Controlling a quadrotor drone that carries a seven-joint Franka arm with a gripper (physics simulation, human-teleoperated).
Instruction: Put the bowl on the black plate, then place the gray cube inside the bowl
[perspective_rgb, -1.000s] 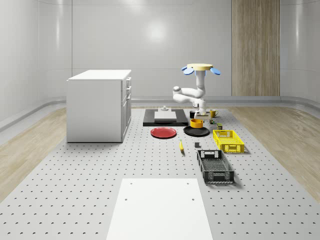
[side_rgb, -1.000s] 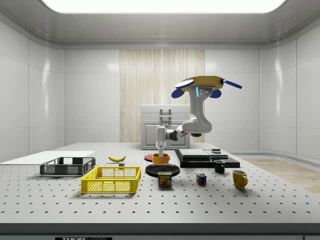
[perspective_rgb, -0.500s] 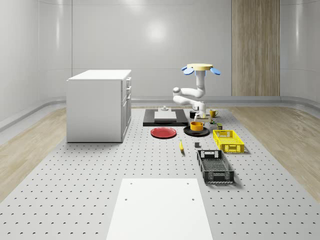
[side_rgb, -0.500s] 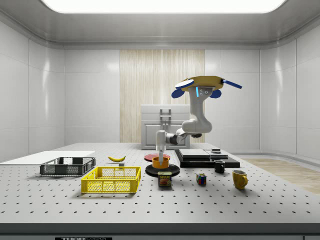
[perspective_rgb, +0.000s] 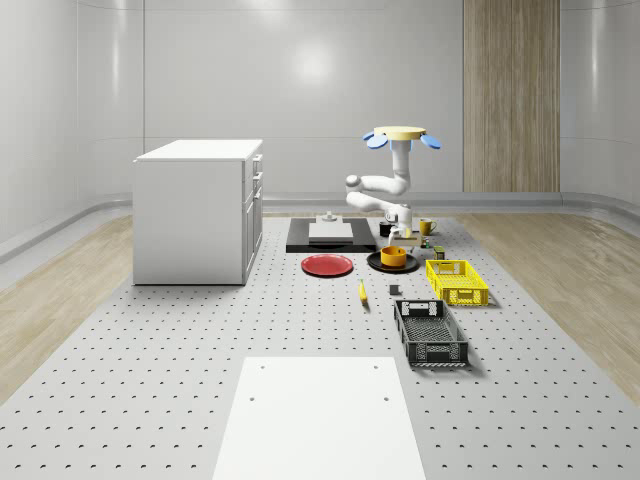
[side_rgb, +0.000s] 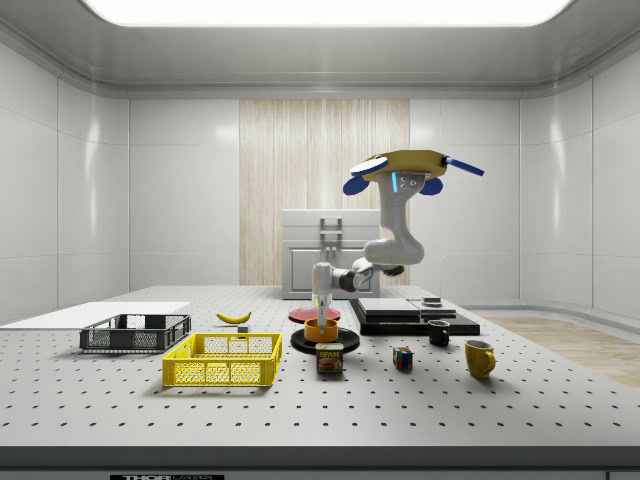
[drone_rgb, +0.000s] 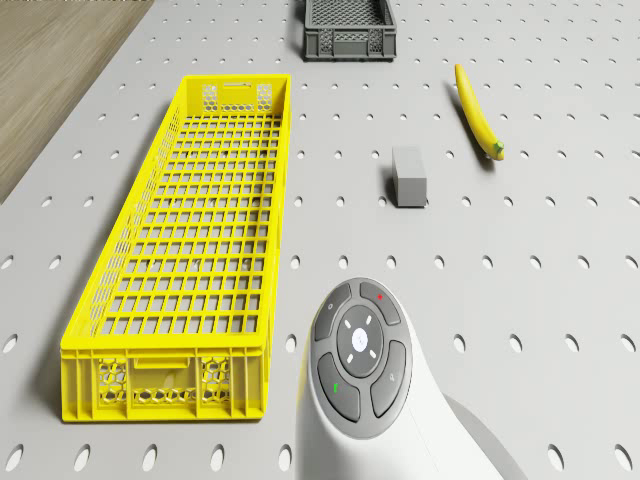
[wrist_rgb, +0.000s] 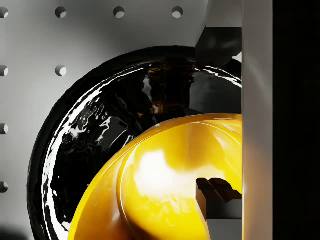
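Open jaws straddle the bowl (wrist_rgb: 165, 185) rim over the black plate (wrist_rgb: 90, 130); drone view adds the gray cube (drone_rgb: 408, 176).

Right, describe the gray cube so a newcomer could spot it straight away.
Start at the long yellow crate on the perforated table. Between that crate and the banana lies the gray cube, alone on the bare table. It is the one small, plain gray block there, solid rather than meshed like the crates and dull beside the yellow banana.
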